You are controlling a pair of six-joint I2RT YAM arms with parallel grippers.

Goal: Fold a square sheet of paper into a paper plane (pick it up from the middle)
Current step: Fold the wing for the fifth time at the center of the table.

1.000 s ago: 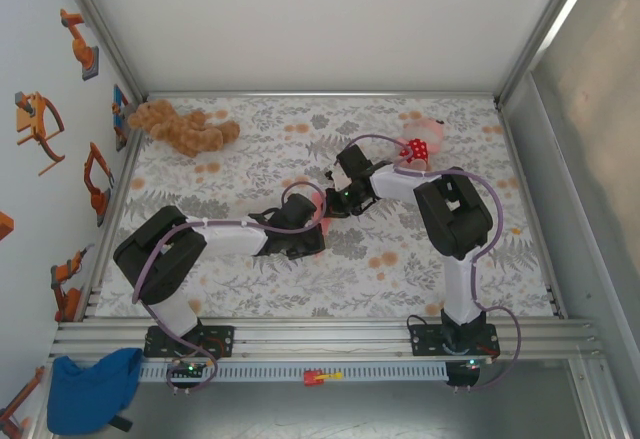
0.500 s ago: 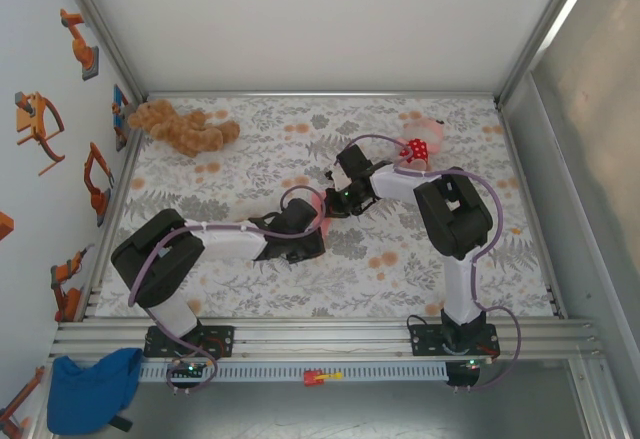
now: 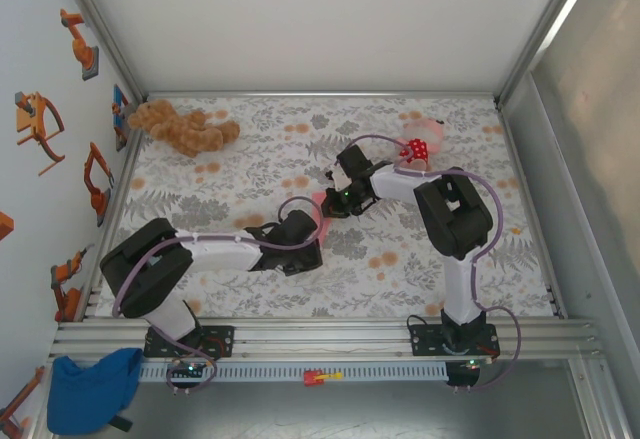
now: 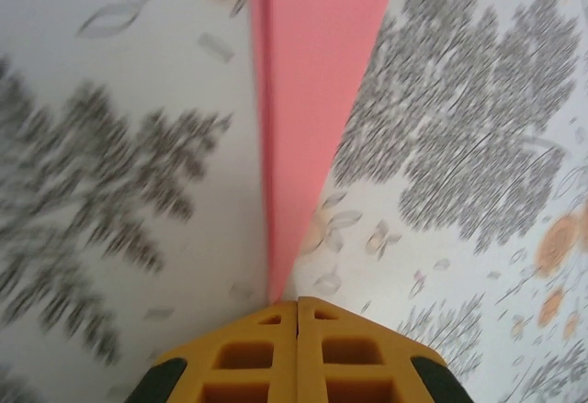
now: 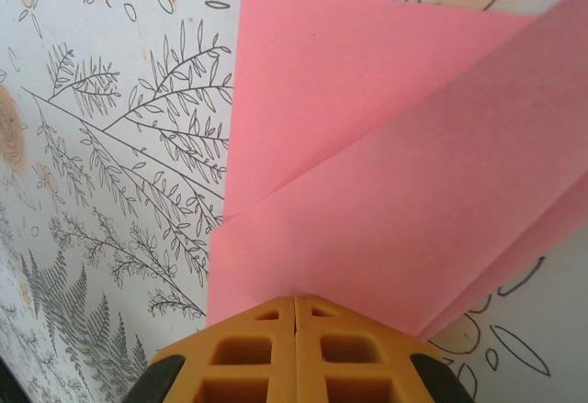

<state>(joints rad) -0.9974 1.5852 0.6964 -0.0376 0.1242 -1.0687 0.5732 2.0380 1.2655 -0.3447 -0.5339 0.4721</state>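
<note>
From where I'm sitting, the thin salmon-pink paper sheet lies pretty much dead centre of the overhead frame. It's on the grey-and-orange floral table cover, squeezed between the two arms' ends. It's folded at this point. In the left wrist view it's a slim wedge coming down from the top edge and narrowing to a point just above the bottom centre. The left gripper sits there with its yellow fingers pressed flat together, and the paper's tip touches them. Whether that tip is actually pinched, I can't tell. In the right wrist view the paper takes up the upper right, with overlapping layers and a diagonal fold edge. The right gripper is at the bottom centre, fingers together too, right at the near edge of the top layer. Same deal there, I can't tell if any paper is caught in the seam. The fuzzy brown plush bear is in the upper left of the overhead view, and the pink plush toy with a red white-dotted patch is upper right. Both are well apart from the paper.
</note>
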